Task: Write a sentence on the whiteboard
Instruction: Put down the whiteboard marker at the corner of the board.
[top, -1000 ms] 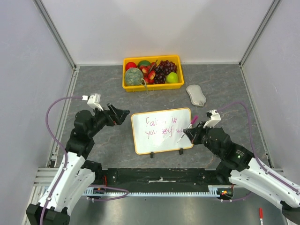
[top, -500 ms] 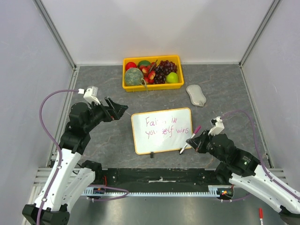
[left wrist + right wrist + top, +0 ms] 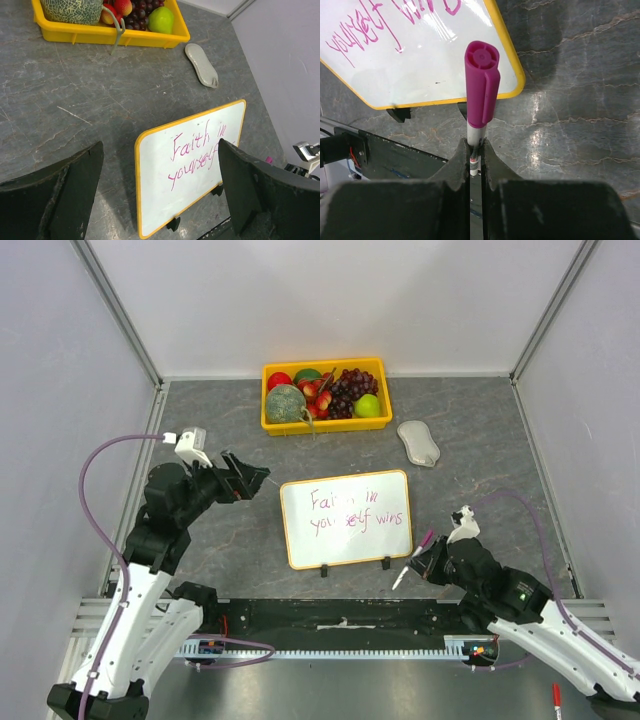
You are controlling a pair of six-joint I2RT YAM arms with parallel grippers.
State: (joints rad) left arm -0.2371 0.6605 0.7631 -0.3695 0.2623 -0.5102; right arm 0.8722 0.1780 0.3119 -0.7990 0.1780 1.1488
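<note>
The whiteboard (image 3: 345, 540), white with a yellow-orange rim, stands on small black feet in the table's middle. The sentence (image 3: 345, 510) on it is pink handwriting in two lines, "Faith in yourself wins"; it also shows in the left wrist view (image 3: 197, 152) and partly in the right wrist view (image 3: 370, 30). My right gripper (image 3: 428, 562) is shut on a marker (image 3: 480, 95) with a magenta cap and white barrel, off the board's near right corner. My left gripper (image 3: 252, 478) is open and empty, left of the board.
A yellow tray (image 3: 325, 423) holding a melon, grapes, an apple and red-and-yellow fruits sits at the back. A grey eraser (image 3: 418, 442) lies right of it. A red-capped marker (image 3: 556, 697) lies off the table at the bottom right. Walls enclose three sides.
My right gripper has pulled the marker off the board toward the near right; the word "wins" now stands uncovered. My left arm has drawn back a little to the left.
</note>
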